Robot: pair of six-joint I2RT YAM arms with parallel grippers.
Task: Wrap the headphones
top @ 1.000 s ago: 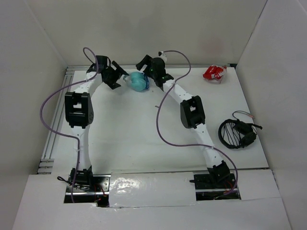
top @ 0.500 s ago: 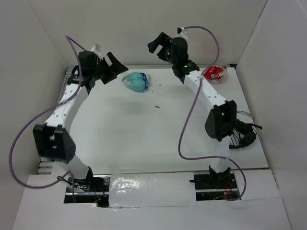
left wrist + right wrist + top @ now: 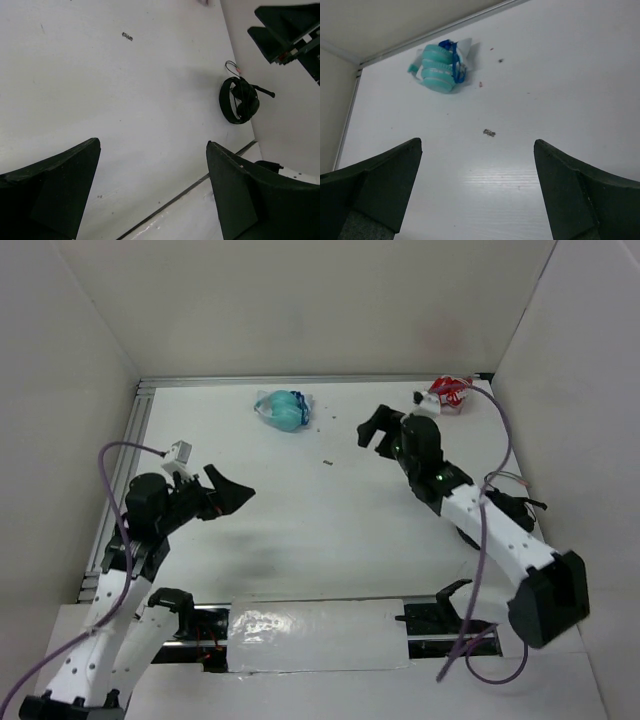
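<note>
Both pincers point(image 3: 234, 494) point(image 3: 371, 431) agape, headphones point(image 3: 283, 408) well apart

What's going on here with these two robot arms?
Two robot arms are on a headphone-wrapping job, but nothing is being handled right now. The black headphones lie at the right side of the table, with a teal and blue object near the far edge. The left gripper and right gripper are both open, empty and well clear of them. A red and white object sits in the far right corner.
</note>
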